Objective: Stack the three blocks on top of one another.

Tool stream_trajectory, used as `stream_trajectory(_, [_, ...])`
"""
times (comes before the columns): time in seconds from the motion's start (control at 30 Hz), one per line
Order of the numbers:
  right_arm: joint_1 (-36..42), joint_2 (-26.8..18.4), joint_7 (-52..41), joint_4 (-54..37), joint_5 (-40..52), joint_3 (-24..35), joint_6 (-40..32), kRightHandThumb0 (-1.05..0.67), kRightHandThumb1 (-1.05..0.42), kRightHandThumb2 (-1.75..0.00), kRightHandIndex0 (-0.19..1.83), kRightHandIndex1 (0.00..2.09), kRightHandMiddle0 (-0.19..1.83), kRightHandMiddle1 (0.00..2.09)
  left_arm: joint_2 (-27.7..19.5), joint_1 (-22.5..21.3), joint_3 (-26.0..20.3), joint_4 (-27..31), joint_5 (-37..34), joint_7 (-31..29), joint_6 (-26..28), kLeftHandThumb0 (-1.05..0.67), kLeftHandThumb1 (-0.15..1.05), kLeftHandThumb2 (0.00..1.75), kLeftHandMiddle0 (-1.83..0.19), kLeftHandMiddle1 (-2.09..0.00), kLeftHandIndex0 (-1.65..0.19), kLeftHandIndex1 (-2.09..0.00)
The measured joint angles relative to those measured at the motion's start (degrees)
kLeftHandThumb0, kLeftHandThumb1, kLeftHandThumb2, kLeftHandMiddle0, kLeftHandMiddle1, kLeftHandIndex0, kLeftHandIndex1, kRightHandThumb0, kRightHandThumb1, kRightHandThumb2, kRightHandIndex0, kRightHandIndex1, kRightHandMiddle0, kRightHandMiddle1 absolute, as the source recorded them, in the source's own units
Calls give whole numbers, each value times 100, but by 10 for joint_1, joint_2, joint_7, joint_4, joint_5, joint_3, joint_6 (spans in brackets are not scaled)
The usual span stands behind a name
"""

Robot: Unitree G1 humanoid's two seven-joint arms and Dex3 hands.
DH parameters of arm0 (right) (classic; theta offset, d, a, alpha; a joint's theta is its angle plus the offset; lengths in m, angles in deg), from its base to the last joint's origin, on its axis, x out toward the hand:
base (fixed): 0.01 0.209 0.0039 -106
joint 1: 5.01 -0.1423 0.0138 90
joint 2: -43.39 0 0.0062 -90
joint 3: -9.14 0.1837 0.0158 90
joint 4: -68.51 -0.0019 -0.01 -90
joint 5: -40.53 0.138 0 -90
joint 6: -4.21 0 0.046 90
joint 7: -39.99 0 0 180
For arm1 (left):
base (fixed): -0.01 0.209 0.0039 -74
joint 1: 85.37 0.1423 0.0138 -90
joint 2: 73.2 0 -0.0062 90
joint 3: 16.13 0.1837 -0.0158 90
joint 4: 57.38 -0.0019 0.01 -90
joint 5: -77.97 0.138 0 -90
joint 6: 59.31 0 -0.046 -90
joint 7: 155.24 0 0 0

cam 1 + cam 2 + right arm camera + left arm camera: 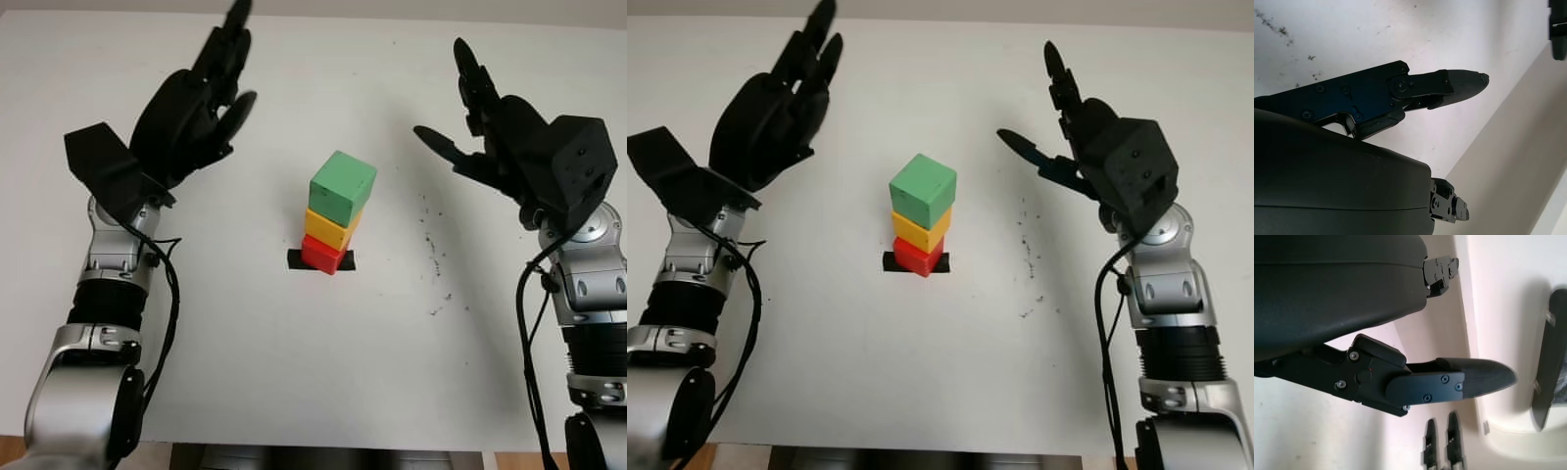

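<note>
Black fingers [1449, 384] of the left hand [191, 103] reach out straight in the left wrist view, holding nothing; the hand is open and raised over the left part of the white tabletop [245, 362], well apart from the blocks. Its fingertips point toward the far edge of the tabletop.

On the other side, the right hand [500, 132] is likewise open, with one of its fingers [1449, 85] stretched out over the tabletop in the right wrist view and nothing between them. It hangs over the right part of the tabletop, also well apart from the blocks, so the stack stands between the two hands and nearer the robot than their fingertips.

At the middle of the tabletop the three blocks stand as one stack. Lowest is the red block [322, 257], sitting on a small black mark [294, 259] on the tabletop. On it rests the yellow block [328, 229], and the green block [342, 187] tops the pile, turned a little against the ones beneath. No finger touches any of them.

To the right of the stack, between it and the right arm, dark specks [431, 250] are scattered on the white surface.
</note>
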Motion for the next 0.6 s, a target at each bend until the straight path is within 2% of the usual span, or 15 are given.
stream_trajectory(0.13, [9, 26, 6, -28, 29, 12, -18, -72, -105, -37, -19, 0, -19, 0, 10, -15, -37, -9, -49, 6, 50, -82, 105, 61, 19, 0, 19, 0])
stream_trajectory(0.4, [16, 93, 48, -53, 65, 19, -46, -69, -105, -52, -19, 0, -19, 0, 44, -11, -61, -10, -72, 39, 82, -80, 105, 53, 19, 0, 19, 0])
stream_trajectory(0.6, [15, 106, 53, -13, 74, 20, -41, -68, -105, -52, -19, 0, -19, 0, 47, 4, -60, -8, -58, 49, 82, -80, 105, 53, 19, 0, 19, 0])
